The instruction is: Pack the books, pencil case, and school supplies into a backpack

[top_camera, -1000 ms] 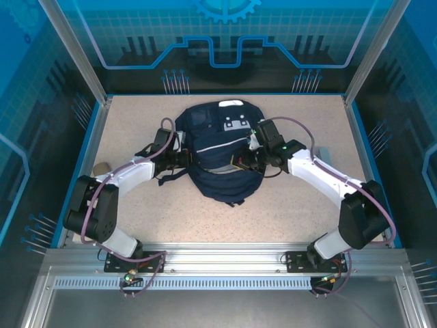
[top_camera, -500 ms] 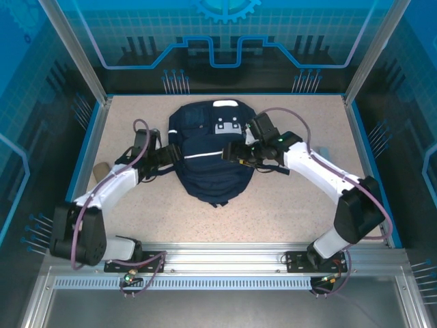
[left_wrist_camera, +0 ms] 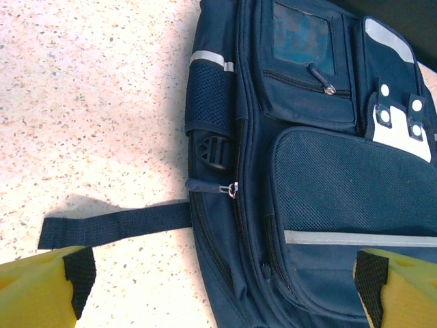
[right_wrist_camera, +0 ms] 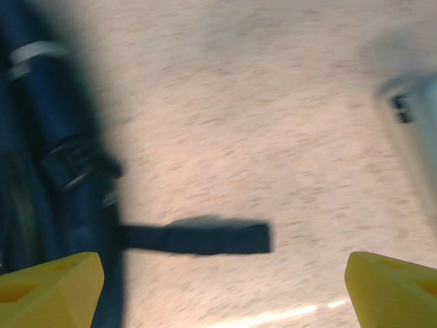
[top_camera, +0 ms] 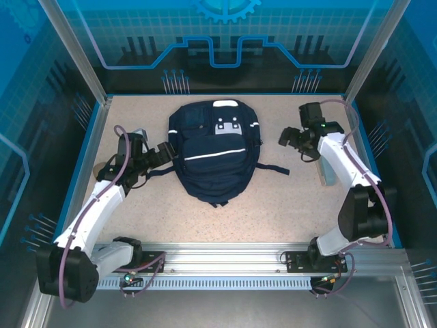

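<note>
A: How are the grippers found?

B: The left gripper (top_camera: 162,152) is seen with its yellow fingers (left_wrist_camera: 41,287) spread wide and nothing held between them; it is poised just beside the left flank of the large navy-blue fabric backpack (top_camera: 213,154), above a loose dark webbing strap (left_wrist_camera: 116,224). The right gripper (top_camera: 287,139) is likewise spread wide and empty; it is set apart from the pack's right side, with another strap end (right_wrist_camera: 198,237) lying below it on the speckled beige table (top_camera: 293,198).

A: And the pack itself?

B: It is laid flat, white-and-grey patch upward, at the middle of the table toward the far edge. The zips seen from the left wrist look closed; what is inside cannot be told.

A: What is judged done, and what left?

B: With the pack shut and both grippers empty, the packing is judged to be far along. A small tan object (top_camera: 100,166) is glimpsed at the table's left edge, half hidden behind the left arm; if that is the pencil case, it is not yet packed. A pale grey flat item (top_camera: 326,169) beside the right arm cannot be identified.
</note>
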{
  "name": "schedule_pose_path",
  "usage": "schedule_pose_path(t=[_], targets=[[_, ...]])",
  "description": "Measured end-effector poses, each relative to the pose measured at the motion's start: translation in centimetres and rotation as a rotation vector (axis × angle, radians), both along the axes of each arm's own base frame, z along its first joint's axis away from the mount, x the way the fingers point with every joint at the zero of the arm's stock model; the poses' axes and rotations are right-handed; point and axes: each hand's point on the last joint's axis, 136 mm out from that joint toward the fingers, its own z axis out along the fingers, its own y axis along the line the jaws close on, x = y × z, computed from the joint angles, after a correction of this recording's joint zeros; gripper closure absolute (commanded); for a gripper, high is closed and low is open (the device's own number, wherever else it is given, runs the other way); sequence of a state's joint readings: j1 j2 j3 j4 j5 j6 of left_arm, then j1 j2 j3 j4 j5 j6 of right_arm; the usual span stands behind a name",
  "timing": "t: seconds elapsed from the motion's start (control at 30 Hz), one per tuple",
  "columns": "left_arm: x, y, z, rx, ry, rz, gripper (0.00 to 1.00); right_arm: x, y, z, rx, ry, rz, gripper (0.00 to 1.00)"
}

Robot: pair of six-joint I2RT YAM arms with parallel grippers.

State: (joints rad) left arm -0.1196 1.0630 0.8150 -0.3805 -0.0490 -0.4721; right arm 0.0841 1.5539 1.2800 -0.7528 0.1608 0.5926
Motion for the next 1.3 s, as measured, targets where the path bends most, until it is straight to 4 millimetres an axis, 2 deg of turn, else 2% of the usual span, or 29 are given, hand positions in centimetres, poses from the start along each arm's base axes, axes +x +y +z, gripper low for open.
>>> schedule_pose_path(t=[0.1,0.17,0.67,0.8,0.97,1.07,1.3], targets=[[-0.5,0.2,-0.2,0.001,0.012,0.003,0.01,-0.3,-3.2,-1.6,-0.025,0.053,-0.073,0.07],[-0.7,0.3,-0.5,0.002,0.020,0.005,0.01,-0.4,-4.3,-2.1,-0.046,0.071,-0.096,0.07],[-1.0,1.1,-1.0,0.004,0.043,0.032,0.01,-1.3,-9.6,-5.5,-0.338,0.297,-0.084,0.03],[-1.0,1.2,-1.2,0.004,0.048,0.034,0.01,-0.9,-11.1,-6.2,-0.347,0.339,-0.074,0.04],[-1.0,1.3,-1.2,0.005,0.048,0.038,0.01,-0.7,-12.2,-8.8,-0.277,0.398,-0.049,0.06],[-1.0,1.4,-1.2,0.005,0.048,0.041,0.01,-0.9,-11.9,-10.3,-0.241,0.431,-0.024,0.12],[-1.0,1.5,-1.2,0.004,0.048,0.043,0.01,-0.7,-10.4,-10.9,-0.181,0.435,0.037,0.46]])
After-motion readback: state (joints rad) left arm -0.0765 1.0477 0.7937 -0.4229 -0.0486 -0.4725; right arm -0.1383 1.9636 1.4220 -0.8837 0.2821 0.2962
